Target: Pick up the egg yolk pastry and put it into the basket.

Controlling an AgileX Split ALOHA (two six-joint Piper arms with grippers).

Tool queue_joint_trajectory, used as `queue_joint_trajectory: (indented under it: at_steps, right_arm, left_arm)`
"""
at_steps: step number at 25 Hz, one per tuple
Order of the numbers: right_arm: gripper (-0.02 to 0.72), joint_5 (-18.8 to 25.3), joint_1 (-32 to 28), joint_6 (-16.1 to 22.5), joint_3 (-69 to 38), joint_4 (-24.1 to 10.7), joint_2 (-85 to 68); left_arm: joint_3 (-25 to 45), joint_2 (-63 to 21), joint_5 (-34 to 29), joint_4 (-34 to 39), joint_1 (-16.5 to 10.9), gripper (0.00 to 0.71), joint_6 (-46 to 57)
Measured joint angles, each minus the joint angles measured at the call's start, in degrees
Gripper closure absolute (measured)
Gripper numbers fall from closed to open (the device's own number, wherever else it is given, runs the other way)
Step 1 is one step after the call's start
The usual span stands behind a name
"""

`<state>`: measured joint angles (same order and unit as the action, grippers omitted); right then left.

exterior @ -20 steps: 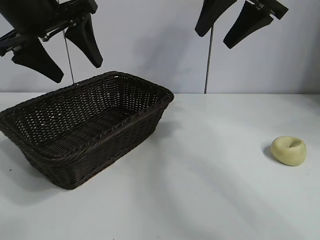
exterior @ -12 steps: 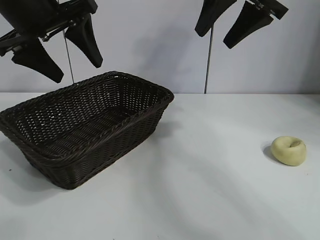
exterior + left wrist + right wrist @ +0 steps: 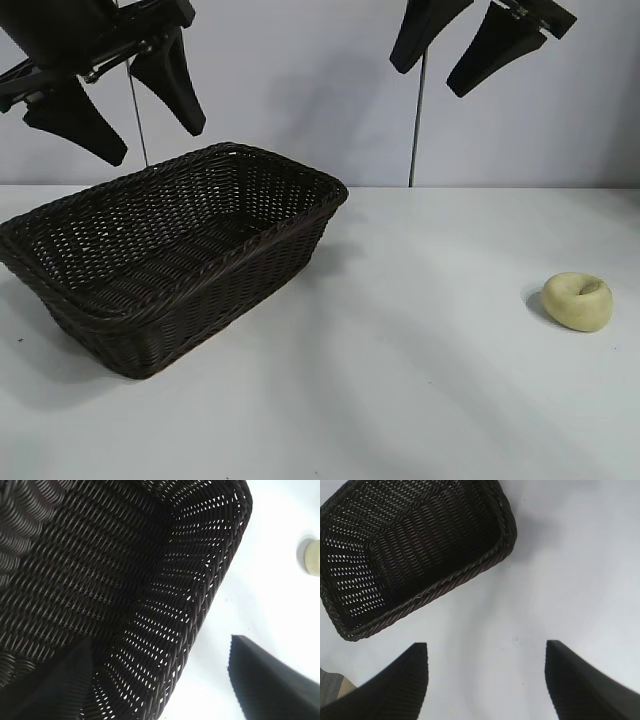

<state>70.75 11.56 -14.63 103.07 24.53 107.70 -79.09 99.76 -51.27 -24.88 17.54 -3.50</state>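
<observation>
The egg yolk pastry (image 3: 578,300), small, round and pale yellow with a brownish dimple, lies on the white table at the right; a sliver of the pastry (image 3: 312,556) shows at the edge of the left wrist view. The dark-brown woven basket (image 3: 230,250) stands at the left with nothing visible inside, and the basket (image 3: 500,510) fills the upper left of the right wrist view. My left gripper (image 3: 118,113) hangs open high above the basket. High over the table's middle, my right gripper (image 3: 432,68) is open too, up and to the left of the pastry. Neither holds anything.
The white table (image 3: 420,380) runs between basket and pastry. A thin vertical rod (image 3: 416,120) stands against the pale back wall, and another rod (image 3: 136,115) rises behind the basket.
</observation>
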Motion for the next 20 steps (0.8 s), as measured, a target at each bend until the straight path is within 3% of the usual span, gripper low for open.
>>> queue_joint_trajectory:
  at_steps: [14, 20]
  right_arm:
    - [0.218, 0.0, 0.0, 0.0, 0.0, 0.0, 0.27]
    - [0.218, 0.0, 0.0, 0.0, 0.0, -0.17, 0.27]
  left_arm:
    - [0.0, 0.0, 0.2, -0.29, 0.0, 0.161, 0.0]
    - [0.0, -0.07, -3.01, -0.17, 0.0, 0.161, 2.11]
